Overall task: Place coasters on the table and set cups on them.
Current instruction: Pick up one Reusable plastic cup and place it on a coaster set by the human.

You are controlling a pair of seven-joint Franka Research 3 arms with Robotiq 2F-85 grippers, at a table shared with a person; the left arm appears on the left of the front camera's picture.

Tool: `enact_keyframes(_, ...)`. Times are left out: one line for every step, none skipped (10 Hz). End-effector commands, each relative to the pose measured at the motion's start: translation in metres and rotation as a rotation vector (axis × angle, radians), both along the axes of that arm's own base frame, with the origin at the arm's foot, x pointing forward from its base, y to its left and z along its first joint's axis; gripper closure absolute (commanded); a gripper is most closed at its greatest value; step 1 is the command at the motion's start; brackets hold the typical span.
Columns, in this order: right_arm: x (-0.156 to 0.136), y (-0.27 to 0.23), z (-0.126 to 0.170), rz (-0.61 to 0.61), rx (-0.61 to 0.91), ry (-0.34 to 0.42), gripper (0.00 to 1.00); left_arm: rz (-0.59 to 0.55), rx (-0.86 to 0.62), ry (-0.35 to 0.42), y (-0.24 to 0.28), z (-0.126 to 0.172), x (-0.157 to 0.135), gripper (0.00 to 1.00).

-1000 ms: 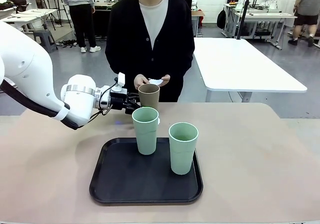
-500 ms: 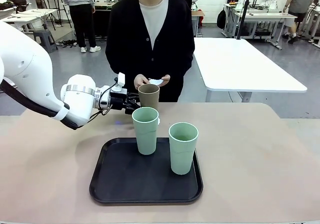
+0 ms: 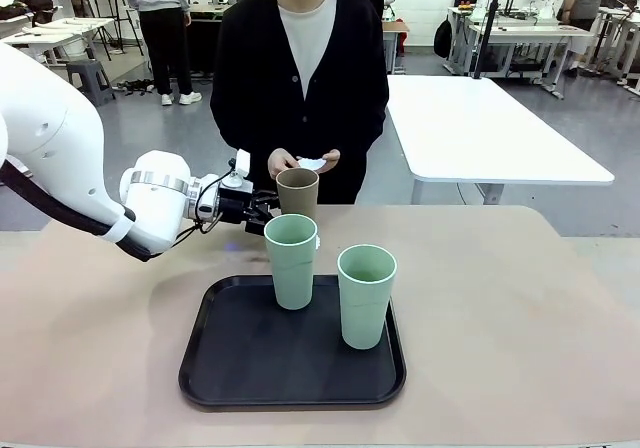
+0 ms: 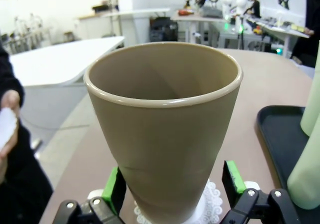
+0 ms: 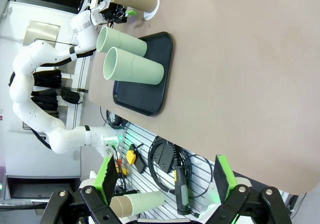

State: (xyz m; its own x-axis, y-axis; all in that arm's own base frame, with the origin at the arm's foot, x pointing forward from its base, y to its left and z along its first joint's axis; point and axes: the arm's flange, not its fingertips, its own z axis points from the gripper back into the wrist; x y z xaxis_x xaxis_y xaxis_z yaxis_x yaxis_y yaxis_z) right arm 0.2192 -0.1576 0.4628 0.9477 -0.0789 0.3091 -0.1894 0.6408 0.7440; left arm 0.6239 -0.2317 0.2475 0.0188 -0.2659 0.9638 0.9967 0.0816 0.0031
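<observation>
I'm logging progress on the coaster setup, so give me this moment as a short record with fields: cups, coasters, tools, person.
Tan-brown tapered cup: upright on a white scalloped round coaster on the beige table, beyond the tray
Pale mint green cups: two, upright on the black rounded tray
Left tool: open, pads flanking the tan cup's base
Right tool: open, empty, raised off the table
Person: hands hold a thin white coaster at the far edge
</observation>
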Motion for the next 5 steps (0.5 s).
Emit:
enact_keyframes(0.001,-0.001,0.000,0.011,0.019,-0.017,0.00,-0.004,0.047,0.004,0.004,0.007,-0.004,0.00)
enact_keyframes(0.001,-0.001,0.000,0.011,0.019,-0.017,0.00,0.002,0.053,-0.003,0.007,0.010,-0.004,0.00)
enact_keyframes(0.001,-0.001,0.000,0.011,0.019,-0.017,0.00,0.009,0.061,-0.009,0.012,0.012,-0.004,0.00)
enact_keyframes(0.001,-0.001,0.000,0.011,0.019,-0.017,0.00,0.017,0.077,-0.013,0.017,0.014,-0.004,0.00)
enact_keyframes(0.001,-0.001,0.000,0.011,0.019,-0.017,0.00,0.026,0.088,-0.020,0.022,0.017,-0.004,0.00)
